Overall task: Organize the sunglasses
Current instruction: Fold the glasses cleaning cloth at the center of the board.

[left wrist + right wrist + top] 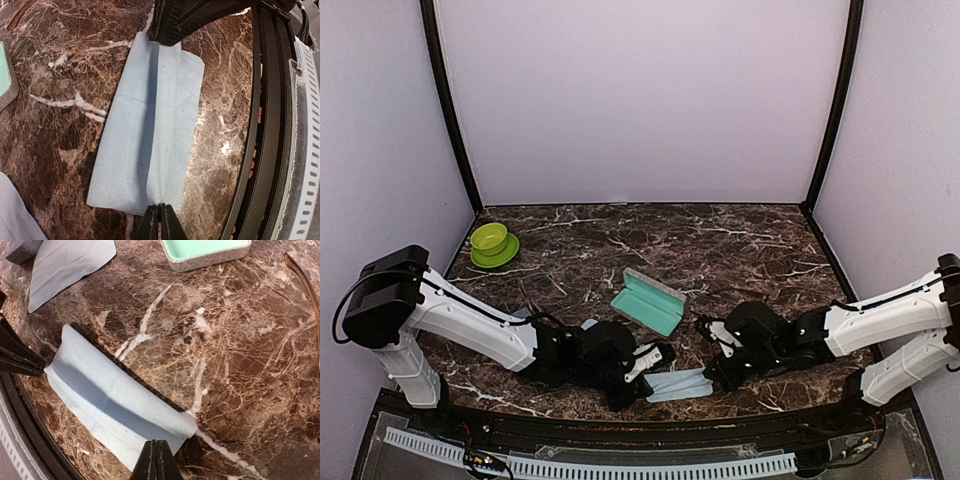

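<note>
I cannot make out the sunglasses for sure. A thin brown curved piece [302,280] at the right edge of the right wrist view may be part of them. A pale blue cloth [680,385] lies near the table's front edge, folded along a crease [150,120]. My left gripper [648,378] is shut on one end of the cloth [160,220]. My right gripper [712,378] is shut on the opposite end [156,460]. An open grey case with teal lining [650,300] lies just behind the cloth.
A green bowl on a green plate [493,243] stands at the far left. A second pale cloth [70,265] and a grey case corner [20,247] lie to the left, under my left arm. The black table rim [270,125] runs close beside the cloth.
</note>
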